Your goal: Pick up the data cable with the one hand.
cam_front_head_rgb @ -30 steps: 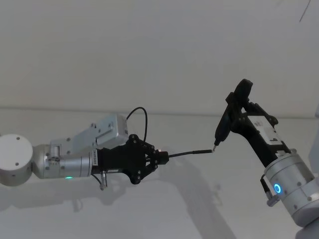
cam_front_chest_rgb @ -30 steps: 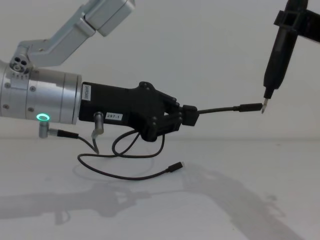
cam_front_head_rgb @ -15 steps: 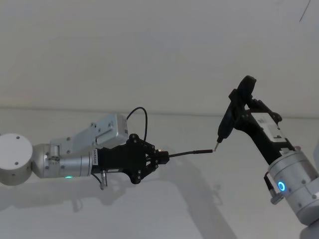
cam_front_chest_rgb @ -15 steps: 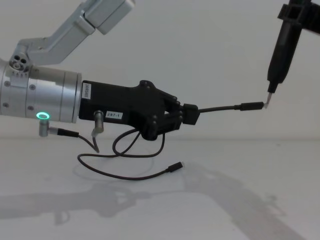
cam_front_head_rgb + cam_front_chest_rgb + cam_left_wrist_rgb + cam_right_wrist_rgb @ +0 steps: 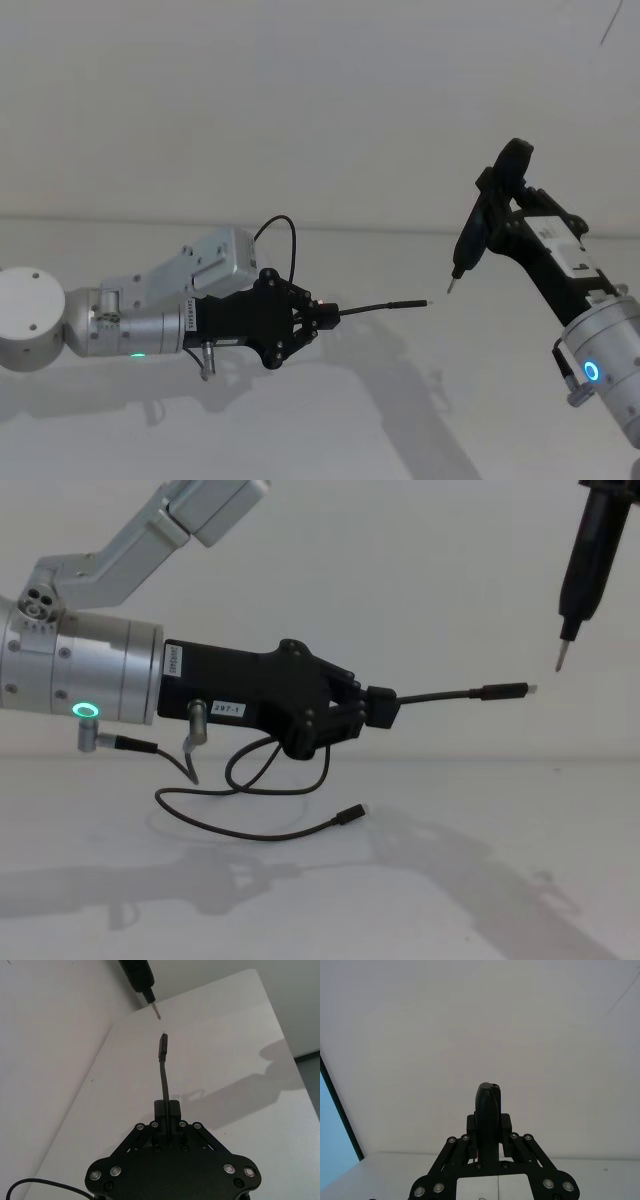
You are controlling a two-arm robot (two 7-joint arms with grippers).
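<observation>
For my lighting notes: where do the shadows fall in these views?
Chest view: soft grey shadows of the left end effector and data cable lie on the table beneath them. Left wrist view: a dark shadow crosses the table.

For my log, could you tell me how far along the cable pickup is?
Done: the left hand is shut on the data cable near one plug, held level in the air. In hand: holding it up, with slack looping below. Left: the far plug seems to rest on the table. The right hand holds a slim tool, apart from the cable.
</observation>
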